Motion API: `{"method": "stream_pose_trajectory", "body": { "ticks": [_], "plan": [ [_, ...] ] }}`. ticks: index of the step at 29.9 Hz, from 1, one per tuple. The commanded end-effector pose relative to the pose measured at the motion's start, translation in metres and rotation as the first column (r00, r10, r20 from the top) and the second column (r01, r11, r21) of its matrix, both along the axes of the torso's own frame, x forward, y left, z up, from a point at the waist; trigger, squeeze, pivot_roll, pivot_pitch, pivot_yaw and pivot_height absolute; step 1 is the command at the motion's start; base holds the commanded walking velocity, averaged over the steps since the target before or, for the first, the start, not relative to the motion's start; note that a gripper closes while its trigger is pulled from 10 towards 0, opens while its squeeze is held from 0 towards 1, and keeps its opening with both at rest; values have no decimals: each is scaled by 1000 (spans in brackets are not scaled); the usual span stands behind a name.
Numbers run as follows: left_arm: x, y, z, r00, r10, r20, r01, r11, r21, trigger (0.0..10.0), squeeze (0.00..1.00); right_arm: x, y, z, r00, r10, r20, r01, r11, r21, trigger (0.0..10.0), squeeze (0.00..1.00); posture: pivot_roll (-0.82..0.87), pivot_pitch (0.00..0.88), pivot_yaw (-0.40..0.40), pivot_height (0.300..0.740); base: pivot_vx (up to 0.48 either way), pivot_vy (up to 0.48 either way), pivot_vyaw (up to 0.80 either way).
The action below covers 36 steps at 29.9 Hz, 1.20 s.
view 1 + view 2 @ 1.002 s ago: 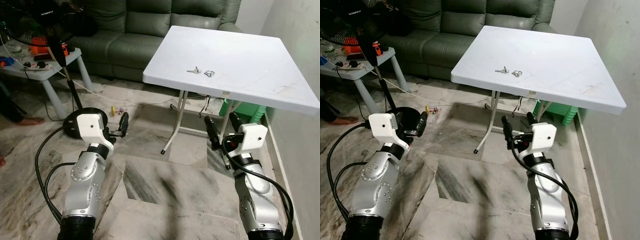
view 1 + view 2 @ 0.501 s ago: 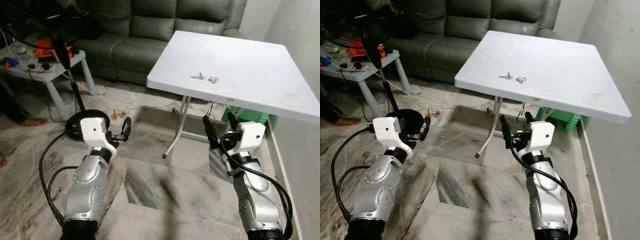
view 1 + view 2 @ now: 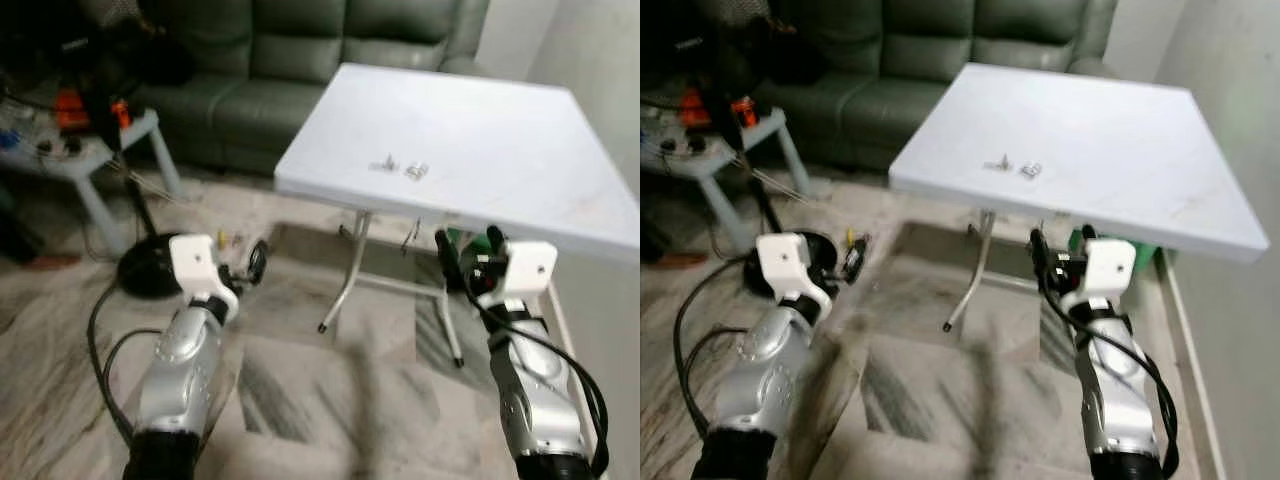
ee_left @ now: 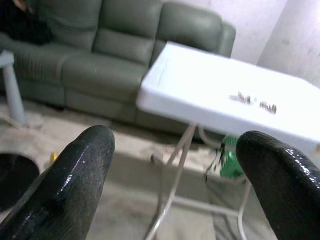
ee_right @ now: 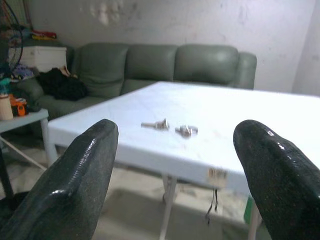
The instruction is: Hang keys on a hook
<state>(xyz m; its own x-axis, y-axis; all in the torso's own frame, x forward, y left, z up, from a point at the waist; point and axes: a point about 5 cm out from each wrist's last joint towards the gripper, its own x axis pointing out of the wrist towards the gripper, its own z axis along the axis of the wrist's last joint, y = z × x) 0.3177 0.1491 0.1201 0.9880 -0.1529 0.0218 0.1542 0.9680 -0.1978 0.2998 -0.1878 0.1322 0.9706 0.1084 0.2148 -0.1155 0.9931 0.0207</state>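
The keys [image 3: 400, 167] lie as a small metal cluster near the front edge of a white folding table [image 3: 490, 130], and they also appear in the right wrist view [image 5: 170, 127]. My right gripper [image 3: 468, 255] is held up just before and above that front edge, open, with nothing between its fingers [image 5: 75, 185]. My left gripper [image 3: 256, 262] hovers over the floor to the left of the table, open and empty, its fingers [image 4: 65, 185] pointing toward the table. The eye views are blurred.
A green sofa [image 3: 290, 60] stands behind the table. At the left are a cluttered grey side table [image 3: 90, 150] and a fan's black round base [image 3: 145, 272]. A wall [image 3: 600, 60] runs close along the right, and a green stool [image 3: 1078, 240] sits under the table.
The camera has shifted and blurred, and the table looks nearer. My right gripper has risen closer to the table's front edge. Both grippers stay open; the keys have not moved.
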Motion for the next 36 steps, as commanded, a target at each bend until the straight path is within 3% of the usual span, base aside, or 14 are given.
{"method": "stream_pose_trajectory", "body": {
  "ticks": [1,31,36],
  "plan": [
    [1,11,-2,1000,28,-10,-28,1000,13,10000,0,2,8,3,1000,19,11,-19,1000,9,10000,0,-7,13,-35,740,360,0,0],
    [7,0,2,1000,2,4,-2,1000,-6,10000,0,4,9,6,999,31,23,-31,999,10,10000,0,-6,4,-38,740,360,0,0],
    [8,-1,2,1000,0,5,0,1000,-9,10000,0,5,10,7,999,38,24,-38,999,10,10000,0,-7,0,-40,740,317,299,0]
  ]
}}
